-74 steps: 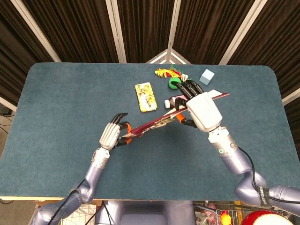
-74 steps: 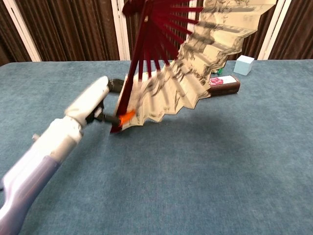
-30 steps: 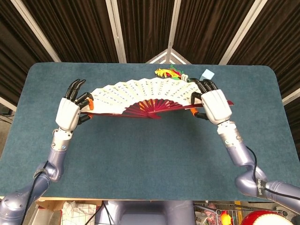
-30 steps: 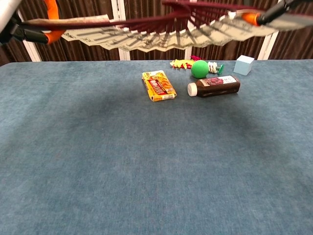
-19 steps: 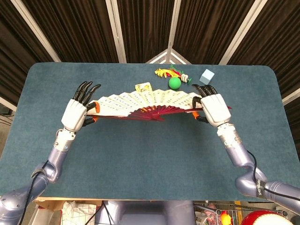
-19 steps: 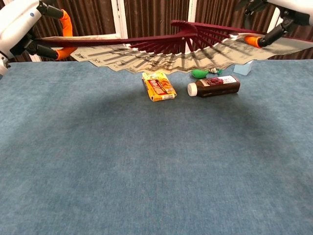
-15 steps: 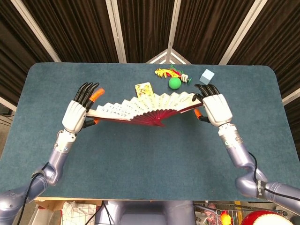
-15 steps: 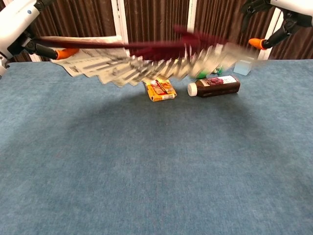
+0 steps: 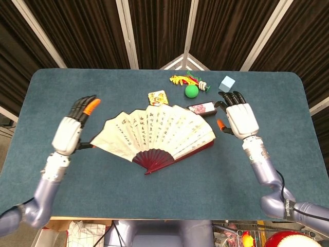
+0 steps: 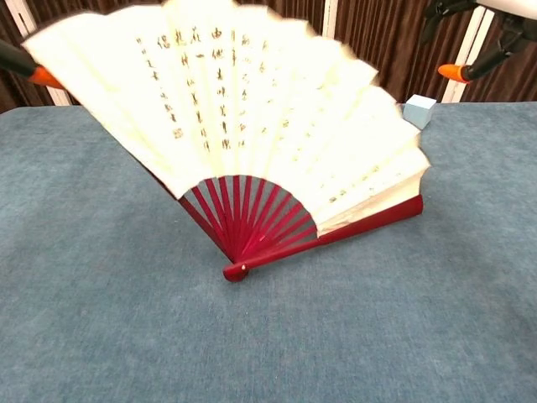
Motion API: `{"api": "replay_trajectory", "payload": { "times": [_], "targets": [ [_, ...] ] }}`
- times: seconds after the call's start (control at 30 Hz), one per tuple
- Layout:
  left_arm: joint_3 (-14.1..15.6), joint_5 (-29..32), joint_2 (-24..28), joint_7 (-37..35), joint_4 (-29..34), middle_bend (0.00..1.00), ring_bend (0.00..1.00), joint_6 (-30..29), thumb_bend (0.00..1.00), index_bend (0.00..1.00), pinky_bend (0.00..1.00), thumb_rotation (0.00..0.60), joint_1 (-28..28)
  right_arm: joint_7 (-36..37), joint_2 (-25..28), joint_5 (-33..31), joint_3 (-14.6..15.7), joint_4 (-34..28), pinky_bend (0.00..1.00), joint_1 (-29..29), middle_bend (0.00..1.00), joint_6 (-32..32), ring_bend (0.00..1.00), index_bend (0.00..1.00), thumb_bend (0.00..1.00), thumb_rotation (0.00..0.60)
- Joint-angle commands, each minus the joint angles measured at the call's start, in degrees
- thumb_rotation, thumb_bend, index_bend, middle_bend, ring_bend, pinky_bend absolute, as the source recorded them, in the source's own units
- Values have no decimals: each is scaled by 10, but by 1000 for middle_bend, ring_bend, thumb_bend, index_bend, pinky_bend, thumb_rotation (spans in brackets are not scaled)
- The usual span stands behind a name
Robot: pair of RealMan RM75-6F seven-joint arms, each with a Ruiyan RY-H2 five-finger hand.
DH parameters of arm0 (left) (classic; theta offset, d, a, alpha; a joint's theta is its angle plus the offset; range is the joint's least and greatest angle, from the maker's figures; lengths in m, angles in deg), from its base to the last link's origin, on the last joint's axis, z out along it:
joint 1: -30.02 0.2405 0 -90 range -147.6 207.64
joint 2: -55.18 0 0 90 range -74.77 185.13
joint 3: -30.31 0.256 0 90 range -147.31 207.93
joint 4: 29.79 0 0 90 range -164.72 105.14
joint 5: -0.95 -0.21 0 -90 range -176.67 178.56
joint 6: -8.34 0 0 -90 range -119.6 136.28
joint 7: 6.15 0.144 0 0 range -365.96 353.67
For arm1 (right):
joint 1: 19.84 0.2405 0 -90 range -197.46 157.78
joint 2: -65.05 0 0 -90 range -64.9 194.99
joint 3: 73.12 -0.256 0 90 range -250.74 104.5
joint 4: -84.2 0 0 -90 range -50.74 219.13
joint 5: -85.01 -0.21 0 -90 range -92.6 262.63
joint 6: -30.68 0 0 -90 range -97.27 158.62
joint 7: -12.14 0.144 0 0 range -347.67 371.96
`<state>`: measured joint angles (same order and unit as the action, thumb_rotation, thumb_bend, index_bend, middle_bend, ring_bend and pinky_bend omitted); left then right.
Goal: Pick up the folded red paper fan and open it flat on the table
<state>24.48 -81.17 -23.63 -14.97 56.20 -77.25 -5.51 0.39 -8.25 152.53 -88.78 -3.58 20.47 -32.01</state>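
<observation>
The red paper fan [image 9: 157, 135] lay spread between the empty, splayed left hand [image 9: 70, 133] and right hand [image 9: 239, 119], looking light and tearable, best gripped by its stiff outer ribs.

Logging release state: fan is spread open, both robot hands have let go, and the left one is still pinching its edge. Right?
Not quite. In the head view the left robot hand is open at the fan's left corner, fingers apart, like the right robot hand. The fan is spread open.
</observation>
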Motion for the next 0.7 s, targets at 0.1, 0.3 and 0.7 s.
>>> {"api": "replay_trajectory", "payload": {
  "times": [0.1, 0.3, 0.7],
  "targets": [
    [4, 36, 34, 92, -10, 0, 0, 30, 170, 21, 0, 600, 33, 3, 6, -3, 4, -7, 87, -3, 149, 9, 132, 335, 390, 600],
    [-10, 77, -3, 164, -105, 0, 0, 72, 170, 20, 0, 600, 28, 5, 7, -2, 1, -10, 87, -1, 149, 10, 132, 334, 390, 600],
    [-58, 272, 20, 417, 15, 0, 0, 108, 170, 0, 0, 600, 45, 14, -5, -3, 0, 1, 87, -4, 149, 5, 132, 334, 390, 600]
  ]
}}
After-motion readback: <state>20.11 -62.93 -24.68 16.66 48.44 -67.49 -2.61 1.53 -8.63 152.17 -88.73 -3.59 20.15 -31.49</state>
